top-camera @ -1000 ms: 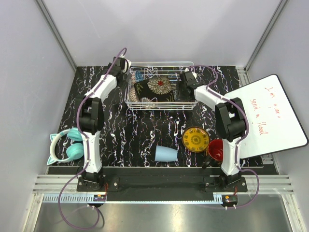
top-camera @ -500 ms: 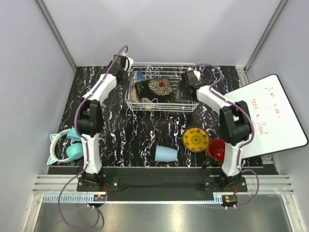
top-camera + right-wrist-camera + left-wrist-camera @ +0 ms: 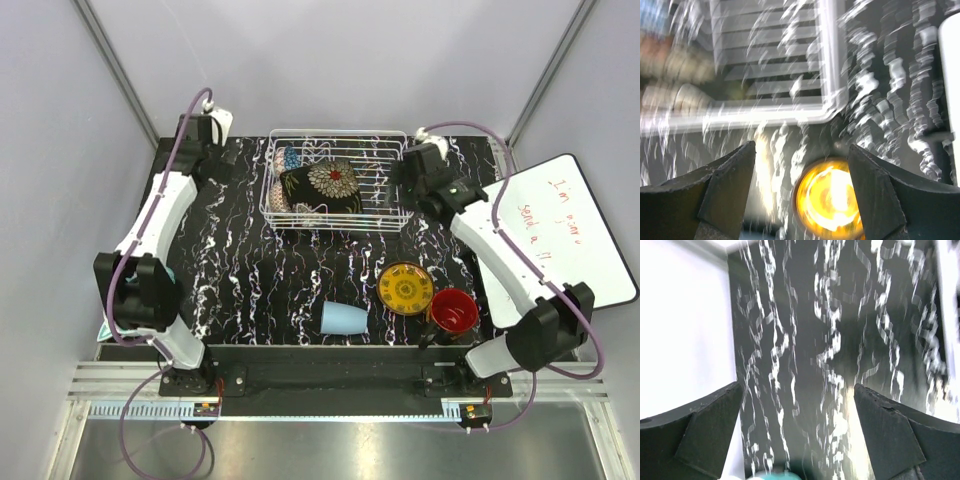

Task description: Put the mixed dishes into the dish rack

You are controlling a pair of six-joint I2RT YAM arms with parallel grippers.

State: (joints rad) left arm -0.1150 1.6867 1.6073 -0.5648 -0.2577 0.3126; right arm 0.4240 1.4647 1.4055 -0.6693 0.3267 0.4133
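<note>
Black square plate (image 3: 322, 185) and bowls (image 3: 280, 190) stand in the dish rack (image 3: 335, 133). Yellow plate (image 3: 829, 197), framed between the open, empty right jaws, cup (image 3: 343, 318) and mug (image 3: 455, 310) are left to load. The left jaws gape empty.

Overhead view sharp and evenly lit; both wrist views motion-blurred, with glare on the table (image 3: 767, 142).

Square plate (image 3: 320, 186) in rack (image 3: 383, 196), cup (image 3: 344, 318) left of round plate (image 3: 405, 288)

White metal-wire dish rack (image 3: 385, 195); glossy black marbled table (image 3: 260, 270); shiny glazed yellow plate (image 3: 405, 287)
</note>
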